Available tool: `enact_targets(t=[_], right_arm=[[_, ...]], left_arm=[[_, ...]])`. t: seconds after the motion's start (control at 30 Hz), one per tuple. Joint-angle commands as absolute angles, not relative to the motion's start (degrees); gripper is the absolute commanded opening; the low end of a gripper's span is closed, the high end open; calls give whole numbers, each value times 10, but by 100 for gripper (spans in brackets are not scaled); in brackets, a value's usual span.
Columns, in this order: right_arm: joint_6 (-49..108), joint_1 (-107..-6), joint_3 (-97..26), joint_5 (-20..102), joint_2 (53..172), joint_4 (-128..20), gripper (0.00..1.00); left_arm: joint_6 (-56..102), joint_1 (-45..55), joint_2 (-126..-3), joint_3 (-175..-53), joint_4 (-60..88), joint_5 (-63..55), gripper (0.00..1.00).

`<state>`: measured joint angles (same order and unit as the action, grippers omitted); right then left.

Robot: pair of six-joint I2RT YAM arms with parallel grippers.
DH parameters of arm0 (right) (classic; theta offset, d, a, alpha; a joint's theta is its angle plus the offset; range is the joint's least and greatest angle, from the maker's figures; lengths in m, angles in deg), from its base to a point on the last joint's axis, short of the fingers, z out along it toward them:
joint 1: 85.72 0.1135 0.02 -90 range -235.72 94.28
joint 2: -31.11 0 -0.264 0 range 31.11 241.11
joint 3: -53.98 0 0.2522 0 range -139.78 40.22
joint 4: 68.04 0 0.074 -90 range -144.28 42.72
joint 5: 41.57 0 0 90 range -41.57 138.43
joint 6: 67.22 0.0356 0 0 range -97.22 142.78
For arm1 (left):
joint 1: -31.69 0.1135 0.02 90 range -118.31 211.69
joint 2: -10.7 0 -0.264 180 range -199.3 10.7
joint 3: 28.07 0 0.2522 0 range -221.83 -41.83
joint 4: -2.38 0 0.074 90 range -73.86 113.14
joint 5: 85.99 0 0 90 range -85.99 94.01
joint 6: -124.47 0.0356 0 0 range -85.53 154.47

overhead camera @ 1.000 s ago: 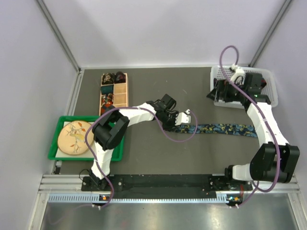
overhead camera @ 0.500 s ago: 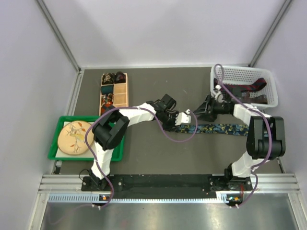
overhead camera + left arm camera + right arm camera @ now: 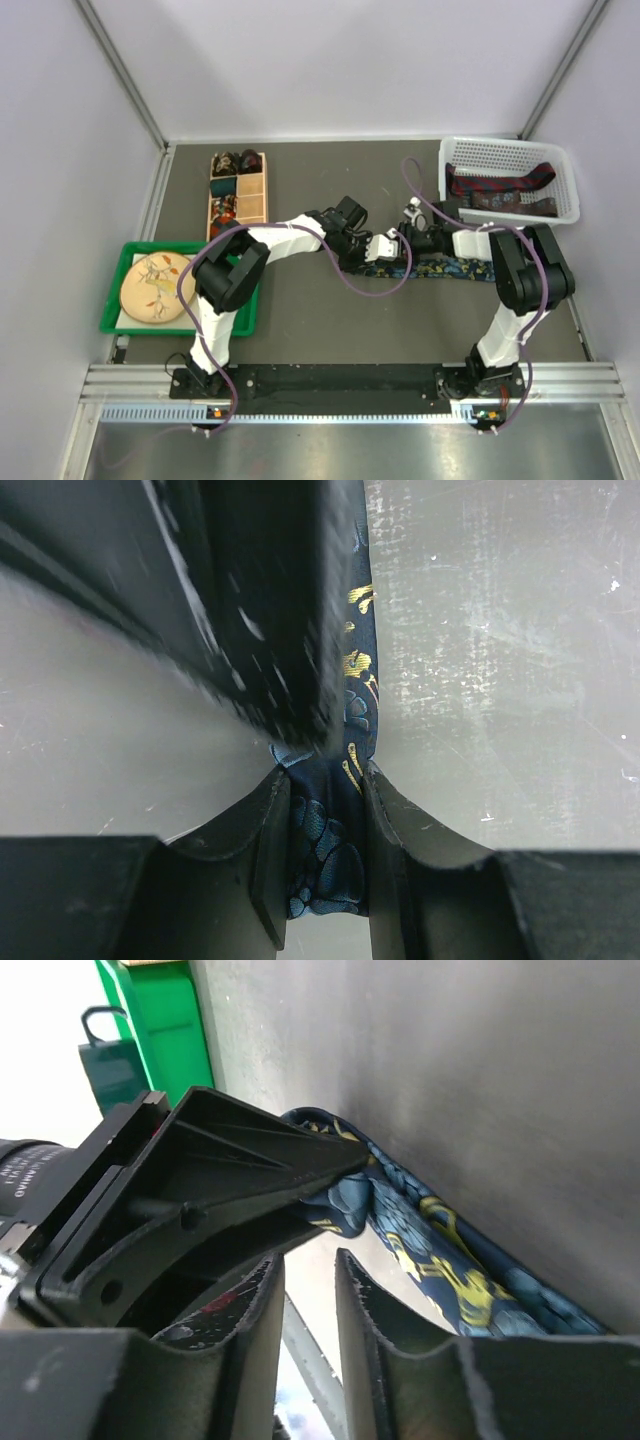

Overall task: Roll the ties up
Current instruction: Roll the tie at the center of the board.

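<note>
- Pinching one end of the blue tie [image 3: 328, 845], the left gripper [image 3: 325, 776] is clamped on the fabric.
- The tie's other part lies flat on the table [image 3: 300, 330], stretching toward the right arm's side.
- The right gripper [image 3: 308, 1258] sits just beside the left, jaws narrowly apart, nothing between them.
- Red ties [image 3: 500, 185] lie in the basket [image 3: 500, 145].

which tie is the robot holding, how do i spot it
On the dark table, look at the middle, between the two arms. The tie lies flat there, one end pinched in the left gripper. It is dark blue with a yellow floral print and stretched out long, unlike the dark red ties in the white basket.
</note>
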<state>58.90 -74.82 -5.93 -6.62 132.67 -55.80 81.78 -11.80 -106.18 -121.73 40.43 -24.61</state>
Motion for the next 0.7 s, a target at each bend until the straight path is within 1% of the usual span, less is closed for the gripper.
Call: enact_targets(t=[0.0, 0.17, 0.23, 0.37, 0.67], right_arm=[[571, -720, -52, -43, 1324, -610, 28], [557, -712, -57, -26, 1348, -610, 29], [546, -711, -57, -22, 1353, -609, 32], [546, -704, -64, -20, 1360, -613, 34], [570, -688, -76, -23, 1368, -639, 34]], left_arm=[[824, -109, -1093, -1206, 480, -189, 8], [821, -109, -1095, -1209, 482, -191, 8], [820, -109, -1095, -1211, 483, -192, 8], [822, -109, -1095, -1211, 484, -193, 8], [823, -109, -1095, -1211, 483, -195, 7]])
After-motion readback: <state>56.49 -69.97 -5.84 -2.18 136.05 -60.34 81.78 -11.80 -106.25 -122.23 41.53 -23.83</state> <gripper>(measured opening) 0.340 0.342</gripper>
